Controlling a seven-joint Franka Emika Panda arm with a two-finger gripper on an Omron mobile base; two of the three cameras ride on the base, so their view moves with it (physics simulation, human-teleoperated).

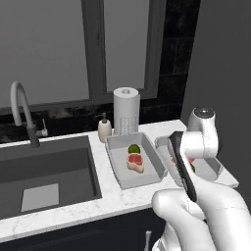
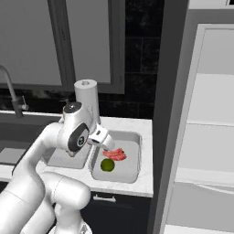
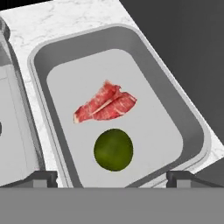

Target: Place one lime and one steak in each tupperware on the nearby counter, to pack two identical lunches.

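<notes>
Grey tupperware [image 3: 192, 127] beyond the spread, empty fingertips [image 3: 41, 178] holds steak [image 3: 105, 105] and lime [image 3: 113, 149], lime nearer them; gripper [image 3: 111, 179] should lift straight up, clearing the rim; the other tupperware [image 1: 117, 169] looks likewise packed.

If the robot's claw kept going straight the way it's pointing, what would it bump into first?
Probably the lime. The open claw looks down into the right-hand tupperware, and the lime sits nearest its line, with the steak just beyond. Depth is hard to judge.

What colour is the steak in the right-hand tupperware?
Pink-red with pale streaks; the steak shows best in the hand view, beside a dark-green lime.
</notes>
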